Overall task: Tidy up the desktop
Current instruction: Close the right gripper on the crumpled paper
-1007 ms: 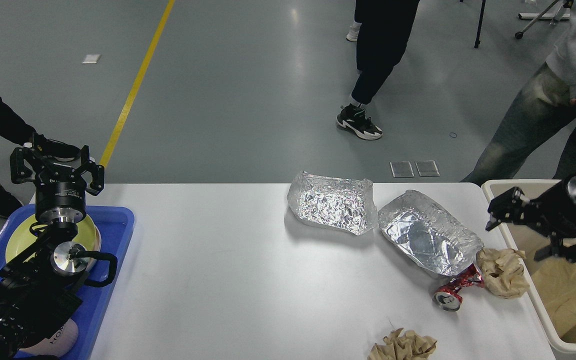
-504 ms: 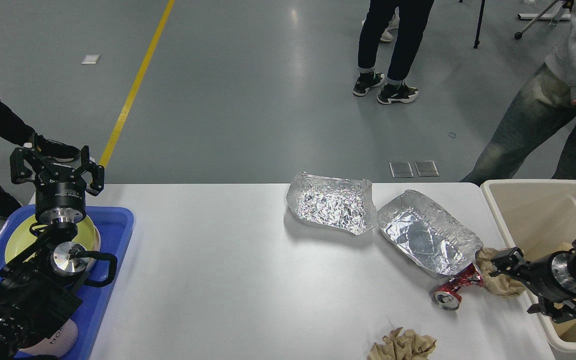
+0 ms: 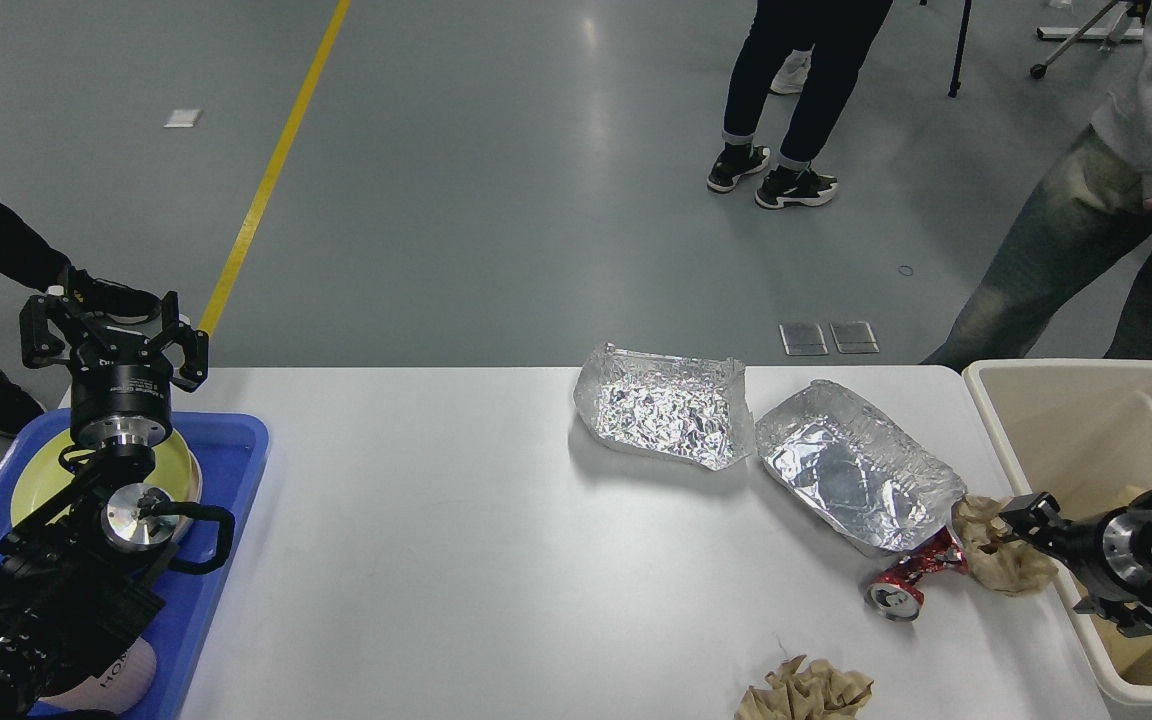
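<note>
Reaching R gripper point(image 3: 1021, 525) at crumpled paper point(image 3: 998, 560) (desktop point(image 3: 456, 560) edge).

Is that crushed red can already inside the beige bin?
No, the crushed red can lies on the white desktop, left of the beige bin, beside a crumpled brown paper.

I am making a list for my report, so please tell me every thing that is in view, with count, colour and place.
desktop: 1, white, centre.
foil trays: 2, silver, right of centre on desktop.
crushed can: 1, red, beside nearer foil tray.
crumpled paper: 2 wads, brown; one by the can, one at near edge.
bin: 1, beige, right.
blue tray: 1, left.
plate: 1, yellow-green, in the blue tray.
people: legs of at least three visible on the floor beyond.
left gripper: black, open, above the blue tray.
right gripper: black, at the paper wad.
</note>
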Action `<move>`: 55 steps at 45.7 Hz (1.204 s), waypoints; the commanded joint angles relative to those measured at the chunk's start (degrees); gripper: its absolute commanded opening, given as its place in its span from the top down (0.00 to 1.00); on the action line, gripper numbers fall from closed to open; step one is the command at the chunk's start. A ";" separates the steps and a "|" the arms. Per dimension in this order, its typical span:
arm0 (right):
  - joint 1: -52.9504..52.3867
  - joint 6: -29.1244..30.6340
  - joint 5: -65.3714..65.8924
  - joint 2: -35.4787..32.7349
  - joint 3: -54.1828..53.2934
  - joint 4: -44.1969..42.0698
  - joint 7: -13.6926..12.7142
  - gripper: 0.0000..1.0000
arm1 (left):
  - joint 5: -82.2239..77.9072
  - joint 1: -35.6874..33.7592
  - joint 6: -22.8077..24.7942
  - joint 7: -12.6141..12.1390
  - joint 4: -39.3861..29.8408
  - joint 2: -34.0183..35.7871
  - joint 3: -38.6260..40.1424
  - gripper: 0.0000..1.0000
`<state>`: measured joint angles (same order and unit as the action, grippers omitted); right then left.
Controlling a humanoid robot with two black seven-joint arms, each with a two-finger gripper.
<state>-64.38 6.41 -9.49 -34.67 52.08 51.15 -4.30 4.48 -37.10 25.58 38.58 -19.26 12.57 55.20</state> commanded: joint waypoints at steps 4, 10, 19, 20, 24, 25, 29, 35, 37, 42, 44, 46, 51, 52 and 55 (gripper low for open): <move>2.15 -7.81 0.00 1.01 -0.22 0.18 0.08 0.13 | 0.00 0.01 0.00 0.00 0.01 0.00 0.00 0.04; 2.68 -10.18 0.00 1.10 -0.31 0.27 0.08 0.17 | 0.00 0.01 0.00 0.00 0.01 0.00 0.00 0.04; 2.33 -9.57 0.00 1.01 -0.31 0.44 0.08 0.13 | 0.00 0.01 0.00 0.00 0.01 0.00 0.00 0.04; 2.24 -9.48 0.00 1.10 -0.31 0.53 0.08 0.11 | 0.00 0.01 0.00 0.00 0.01 0.00 0.00 0.04; 1.89 -9.39 0.00 1.01 -0.31 1.14 0.17 0.08 | 0.00 0.01 0.00 0.00 0.01 0.00 0.00 0.04; 1.72 -9.39 0.00 1.01 -0.31 1.32 0.17 0.07 | 0.00 0.01 0.00 0.00 0.01 0.00 0.00 0.04; 1.54 -9.31 0.00 1.01 -0.75 1.76 0.17 0.03 | 0.00 0.01 0.00 0.00 0.01 0.00 0.00 0.04; 1.63 -6.68 0.00 0.66 -2.95 2.29 0.17 0.03 | 0.00 0.01 0.00 0.00 0.01 0.00 0.00 0.04; 1.71 -5.79 0.00 0.48 -3.65 2.29 0.26 0.03 | 0.00 0.01 0.00 0.00 0.01 0.00 0.00 0.04; 2.33 -4.82 0.00 0.57 -4.18 2.20 0.26 0.09 | 0.00 0.01 0.00 0.00 0.01 0.00 0.00 0.04; 2.50 -5.17 0.00 0.74 -4.18 2.20 0.17 0.16 | 0.00 0.01 0.00 0.00 0.01 0.00 0.00 0.04; 2.59 -5.44 0.00 0.83 -4.18 2.20 0.17 0.26 | 0.00 0.01 0.00 0.00 0.01 0.00 0.00 0.04; 3.56 -5.44 0.00 0.92 -4.09 2.20 0.08 0.78 | 0.00 0.01 0.00 0.00 0.01 0.00 0.00 0.04; 3.56 -5.44 0.00 0.92 -4.09 2.11 0.17 0.83 | 0.00 0.01 0.00 0.00 0.01 0.00 0.00 0.04; 3.47 -5.61 0.00 0.92 -4.18 2.03 0.08 0.98 | 0.00 0.01 0.00 0.00 -0.08 0.00 0.00 0.04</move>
<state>-61.09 1.00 -9.49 -33.77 47.92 53.35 -4.15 4.48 -37.10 25.58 38.58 -19.25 12.57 55.19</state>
